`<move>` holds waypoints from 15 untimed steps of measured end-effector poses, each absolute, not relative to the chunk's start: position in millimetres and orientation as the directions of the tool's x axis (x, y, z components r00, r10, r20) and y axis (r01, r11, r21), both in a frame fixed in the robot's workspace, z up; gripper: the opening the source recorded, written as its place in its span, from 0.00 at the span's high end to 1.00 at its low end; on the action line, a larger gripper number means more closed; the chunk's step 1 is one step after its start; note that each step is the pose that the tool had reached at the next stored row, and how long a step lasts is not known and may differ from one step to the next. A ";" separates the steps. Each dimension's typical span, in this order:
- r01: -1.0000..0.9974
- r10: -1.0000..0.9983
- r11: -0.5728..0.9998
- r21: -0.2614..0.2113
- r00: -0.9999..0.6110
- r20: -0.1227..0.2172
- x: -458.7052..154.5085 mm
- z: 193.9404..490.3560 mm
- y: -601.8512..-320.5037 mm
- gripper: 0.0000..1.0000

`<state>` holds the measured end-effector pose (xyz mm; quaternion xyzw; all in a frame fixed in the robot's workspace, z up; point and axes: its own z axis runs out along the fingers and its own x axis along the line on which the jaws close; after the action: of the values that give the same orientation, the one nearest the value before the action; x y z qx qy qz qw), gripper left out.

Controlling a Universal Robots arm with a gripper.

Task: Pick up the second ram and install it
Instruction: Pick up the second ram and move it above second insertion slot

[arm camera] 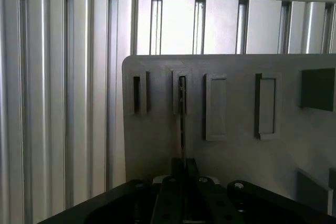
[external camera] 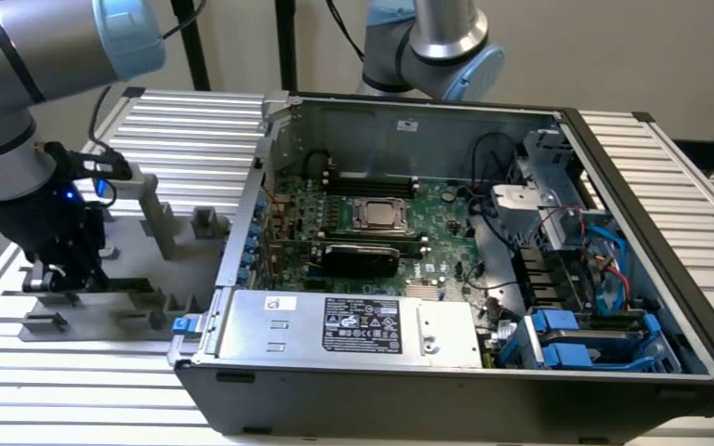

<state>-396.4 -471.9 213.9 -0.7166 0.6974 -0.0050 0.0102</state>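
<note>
The second ram stands on edge in the grey tray, so in the wrist view it is a thin dark line running from a slotted post down into my gripper. The black fingers sit tight against both faces of the stick, shut on it. At the exterior view's left, the gripper is down on the tray, with the dark stick reaching toward the case. The ram still rests in its tray slot.
The open computer case lies at the exterior view's right of the tray, its motherboard exposed with long dark memory slots behind the processor. Grey posts rise from the tray. A second arm's base stands behind the case. The table is ribbed aluminium.
</note>
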 end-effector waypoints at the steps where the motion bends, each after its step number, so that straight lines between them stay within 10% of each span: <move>1: -0.999 -1.000 -0.027 -0.022 0.027 -0.007 -396.4 216.5 -471.9 0.86; 15: -0.999 -1.000 -0.027 -0.022 0.027 -0.007 -394.9 270.8 -471.9 0.86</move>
<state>-394.9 -471.9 270.8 -0.7166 0.6974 -0.0050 0.0102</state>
